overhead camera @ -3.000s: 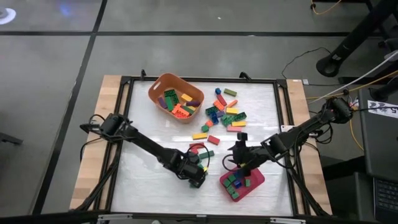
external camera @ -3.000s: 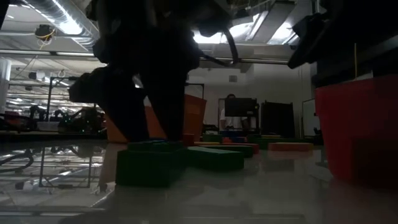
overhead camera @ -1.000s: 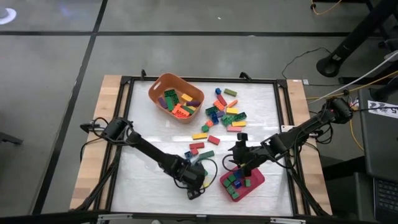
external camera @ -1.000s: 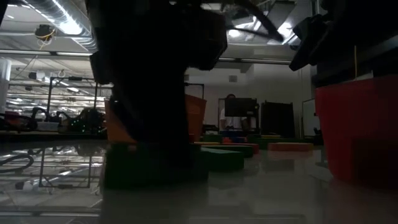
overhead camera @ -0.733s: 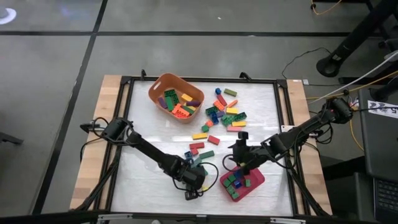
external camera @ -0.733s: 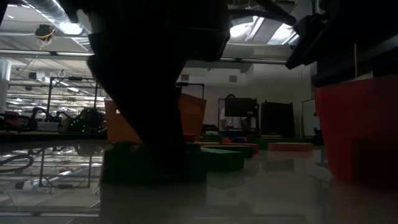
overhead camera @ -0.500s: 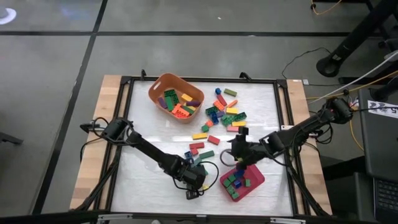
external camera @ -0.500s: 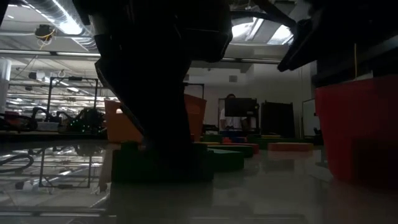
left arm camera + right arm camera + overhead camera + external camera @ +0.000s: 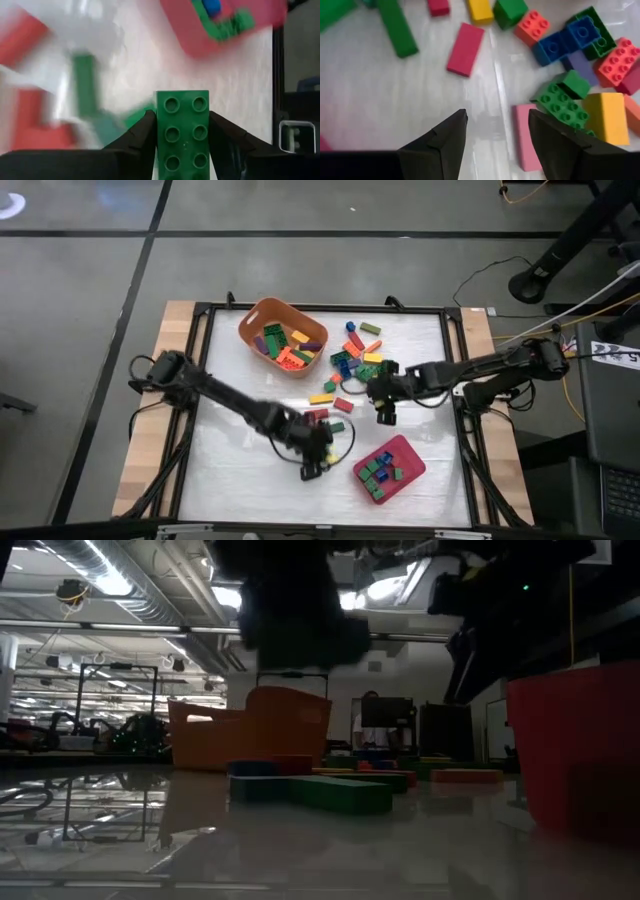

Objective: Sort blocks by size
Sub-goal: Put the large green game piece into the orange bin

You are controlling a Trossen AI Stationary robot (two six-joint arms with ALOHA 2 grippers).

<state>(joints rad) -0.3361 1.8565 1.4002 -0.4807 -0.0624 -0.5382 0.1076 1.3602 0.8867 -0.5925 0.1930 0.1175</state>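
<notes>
While the left gripper (image 9: 316,448) hangs above the near middle of the table, clamped on a green six-stud brick (image 9: 182,131), the job in hand looks like carrying that long piece to the orange tub (image 9: 283,336) at the far left, where long blocks already lie. To do it well: lift clear of the red and green bricks (image 9: 326,420) just beyond it, travel high over the tub rim, let go low inside so nothing bounces out.

Right gripper (image 9: 384,408) sits mid-table, just beside the loose pile (image 9: 362,358) — jaws standing apart, nothing between them. Judged next move: drop on one small piece at the pile's edge, not between two neighbours. The pink-red tray (image 9: 389,468) at the near right holds small green and blue pieces.

Views differ:
- High view gives layout, but the held brick is hidden under the left wrist.
- Left wrist view alone shows the grip — fingers (image 9: 139,136) flat on both long sides, studs facing the camera; background smeared.
- Right wrist view shows bare table between its fingers (image 9: 446,134), a pink flat block (image 9: 526,136) and a green studded brick (image 9: 556,104) close by.
- Low view is mostly silhouettes; the tub (image 9: 250,727) and a green brick (image 9: 340,792) on the table show.
</notes>
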